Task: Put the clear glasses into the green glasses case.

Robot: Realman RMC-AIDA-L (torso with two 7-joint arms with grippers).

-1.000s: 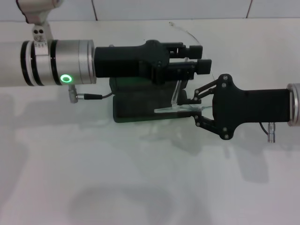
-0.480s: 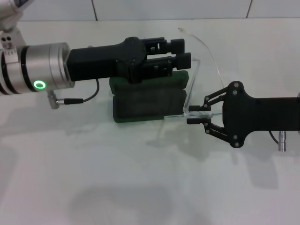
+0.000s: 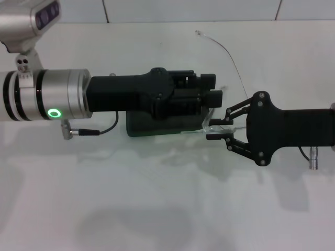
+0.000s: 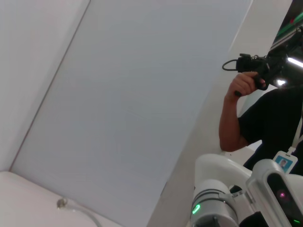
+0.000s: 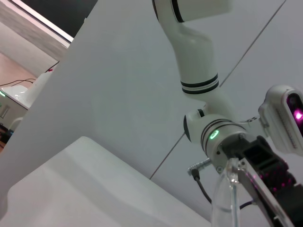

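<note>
The green glasses case [image 3: 157,128] lies in the middle of the white table, and only its near half shows. My left gripper [image 3: 213,90] reaches in from the left and hangs above the case, covering its far half. At the case's right end my right gripper [image 3: 210,130] is shut on the clear glasses [image 3: 208,124]. One thin clear arm [image 3: 230,55] of the glasses arcs up and away toward the far side. In the right wrist view the glasses [image 5: 226,198] stand close in front of the left gripper [image 5: 265,158].
A grey cable plug [image 3: 70,132] hangs from the left wrist just left of the case. The white table [image 3: 157,209] runs back to a tiled wall. The left wrist view shows a person [image 4: 265,118] standing beyond the table.
My left gripper has moved toward the near side and to the right, and now covers the case's far half. The raised arm of the glasses in my right gripper has shifted. The right gripper has barely shifted.
</note>
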